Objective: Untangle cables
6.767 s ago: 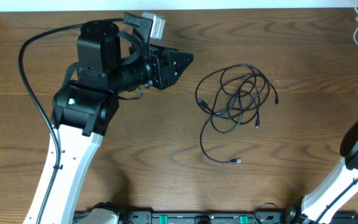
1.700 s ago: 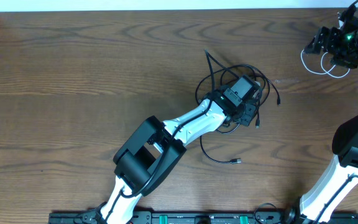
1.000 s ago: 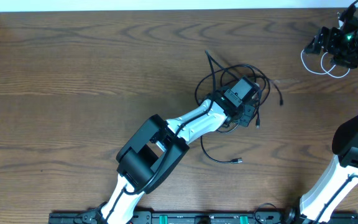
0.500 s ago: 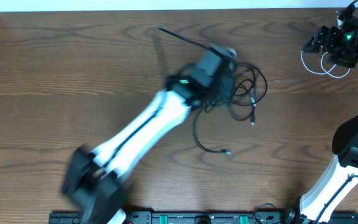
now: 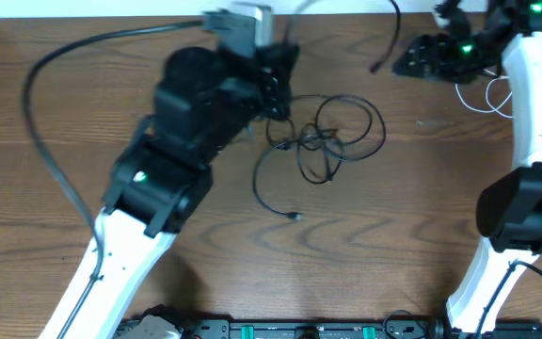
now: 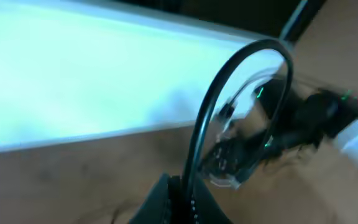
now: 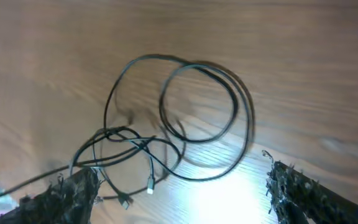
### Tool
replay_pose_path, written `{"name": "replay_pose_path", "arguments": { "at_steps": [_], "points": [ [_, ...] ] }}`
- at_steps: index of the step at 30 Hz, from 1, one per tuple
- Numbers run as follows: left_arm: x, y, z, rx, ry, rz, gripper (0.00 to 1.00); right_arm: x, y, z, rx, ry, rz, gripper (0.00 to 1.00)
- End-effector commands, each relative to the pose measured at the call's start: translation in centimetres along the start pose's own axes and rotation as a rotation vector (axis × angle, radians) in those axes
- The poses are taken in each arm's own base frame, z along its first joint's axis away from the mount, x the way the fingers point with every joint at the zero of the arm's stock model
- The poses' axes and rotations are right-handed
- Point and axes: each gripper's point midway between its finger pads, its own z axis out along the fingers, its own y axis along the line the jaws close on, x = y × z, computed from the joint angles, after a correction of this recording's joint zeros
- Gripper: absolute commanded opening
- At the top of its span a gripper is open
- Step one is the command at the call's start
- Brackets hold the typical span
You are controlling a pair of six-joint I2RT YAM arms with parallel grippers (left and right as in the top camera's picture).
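Overhead | black cables tangled | left gripper pinches one

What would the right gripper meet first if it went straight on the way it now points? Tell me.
Most likely the black cables, tangled on the table straight ahead of the right gripper, which is open. Nothing shows in between, though how far off they lie is hard to judge.

Tangled black cables lie mid-table, white cable well apart.

Black cables, brown wood-grain table
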Motion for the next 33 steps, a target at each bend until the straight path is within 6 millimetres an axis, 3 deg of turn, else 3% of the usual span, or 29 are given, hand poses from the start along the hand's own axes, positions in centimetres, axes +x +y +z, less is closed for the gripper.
{"name": "replay_pose_path", "arguments": {
  "at_steps": [1,4,7,10,14,21,27,33],
  "points": [
    [-5.6,-0.4,-3.4,0.022,-0.194,0.038,0.07,0.5,3.0,1.8,-0.052,0.035,-0.080,0.86],
    [-9.2,-1.0,-6.1,0.042,-0.339,0.049,0.08,0.8,5.1,2.9,-0.069,0.048,-0.128,0.87],
    [-11.6,-1.5,-8.2,0.054,-0.442,0.056,0.08,0.9,7.0,3.9,-0.084,0.056,-0.175,0.88],
    [-12.2,-1.6,-9.1,0.054,-0.469,0.062,0.08,1.3,8.9,4.8,-0.102,0.067,-0.229,0.89],
    [-11.1,-0.8,-8.4,0.026,-0.418,0.049,0.08,1.9,11.2,5.9,-0.122,0.082,-0.278,0.89],
    [-9.0,5.2,-7.3,-0.277,-0.360,-0.013,0.07,4.9,15.3,7.6,-0.161,0.164,-0.376,0.89],
    [-8.2,10.3,-7.9,-0.530,-0.354,-0.038,0.07,7.6,18.6,9.7,-0.173,0.224,-0.486,0.84],
    [-8.7,15.5,-9.4,-0.673,-0.413,-0.156,0.07,10.6,21.4,12.9,-0.209,0.264,-0.594,0.84]
  ]
}}
